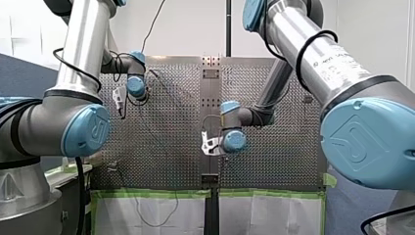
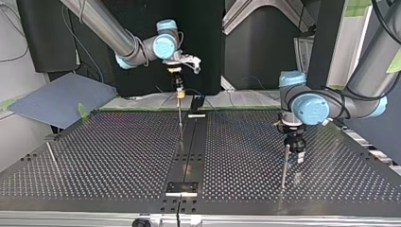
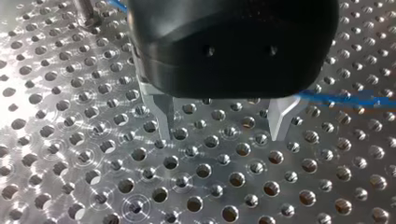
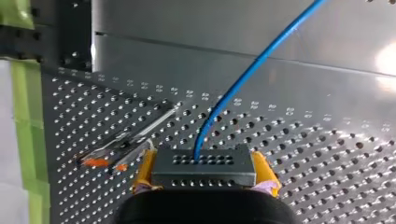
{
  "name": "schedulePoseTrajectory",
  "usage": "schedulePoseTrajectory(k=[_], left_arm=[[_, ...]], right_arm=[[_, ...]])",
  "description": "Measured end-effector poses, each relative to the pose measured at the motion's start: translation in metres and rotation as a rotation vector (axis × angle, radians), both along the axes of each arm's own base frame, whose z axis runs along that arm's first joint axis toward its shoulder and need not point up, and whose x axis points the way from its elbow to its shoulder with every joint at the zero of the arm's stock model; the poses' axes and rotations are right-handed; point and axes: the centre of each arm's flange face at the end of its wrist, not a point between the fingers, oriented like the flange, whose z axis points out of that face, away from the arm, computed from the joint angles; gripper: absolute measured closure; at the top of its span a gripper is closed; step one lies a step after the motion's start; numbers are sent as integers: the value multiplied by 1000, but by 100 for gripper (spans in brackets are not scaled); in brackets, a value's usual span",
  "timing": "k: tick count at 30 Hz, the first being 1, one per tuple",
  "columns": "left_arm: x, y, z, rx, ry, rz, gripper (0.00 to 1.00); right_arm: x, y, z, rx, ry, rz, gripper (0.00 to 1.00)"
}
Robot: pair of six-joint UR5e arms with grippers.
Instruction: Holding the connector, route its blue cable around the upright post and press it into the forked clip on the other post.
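My left gripper (image 3: 222, 135), at the right of the top view, points down, fingers apart; my right gripper (image 4: 204, 176), upper centre, clamps the connector (image 4: 203, 163).

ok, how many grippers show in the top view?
2. My right gripper at the view's upper middle, shut on the connector; my left gripper at its right, open, low over the table.

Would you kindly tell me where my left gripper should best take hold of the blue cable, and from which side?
Probably the straight stretch of the blue cable just beside my open left gripper. It runs straight over the table there, so come from above, fingers straddling it crosswise. The connector end is already held by my right gripper.
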Motion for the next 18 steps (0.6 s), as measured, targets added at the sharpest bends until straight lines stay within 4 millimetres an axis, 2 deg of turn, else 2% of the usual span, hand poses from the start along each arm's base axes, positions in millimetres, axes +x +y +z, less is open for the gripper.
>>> schedulePoseTrajectory(k=[4, 11, 18], left_arm=[[0, 0, 0, 1, -1, 1, 0], [0, 0, 0, 4, 1, 1, 0], [0, 0, 0, 5, 3, 1, 0]], right_arm=[[-9, 4, -14, 7, 5, -6, 100], [-22, 15, -56, 44, 57, -21, 100], [-35, 18, -96, 78, 98, -61, 100]])
